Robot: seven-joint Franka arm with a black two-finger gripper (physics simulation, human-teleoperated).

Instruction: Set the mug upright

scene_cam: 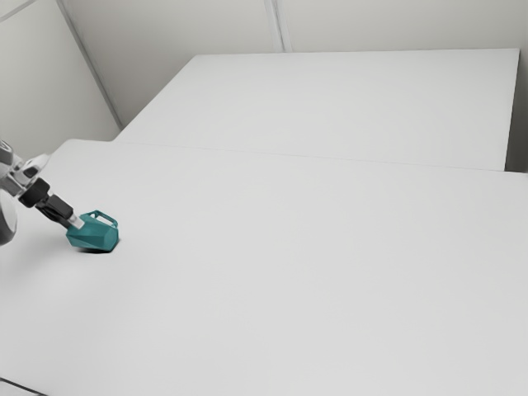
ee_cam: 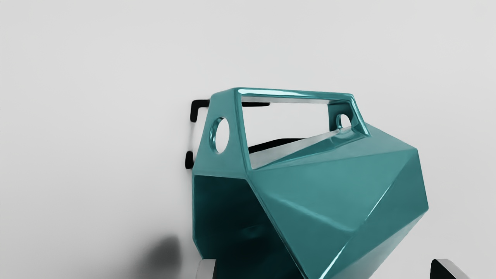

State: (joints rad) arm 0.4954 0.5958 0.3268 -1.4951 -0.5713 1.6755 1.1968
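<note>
Exterior view, left to right. Arm (scene_cam: 18, 183) in from 10 o'clock, gripper (scene_cam: 77, 223) at its end. Mug (scene_cam: 93, 235) just off the tips at about 4 o'clock from the hand, on its side near the left part of the table (scene_cam: 272, 264); handle (scene_cam: 104, 218) toward 1 o'clock

Wrist view, clock laid on the mug, handle at 12. One fingertip (ee_cam: 206, 269) near 7, close by the mouth (ee_cam: 240, 224), which opens toward 8; touch or small gap, cannot tell. Base end (ee_cam: 423, 178) near 3. Other fingertip (ee_cam: 445, 269) near 4, clear of the mug

Long axis, mouth to base, runs more along the span between the fingers than across it. Hand wide, nothing gripped

My reading: not upright yet. The lift has to bring the mouth round to the top and the base down; closing as now would likely press one finger at the mouth rim and might skid or twist the faceted body
</note>
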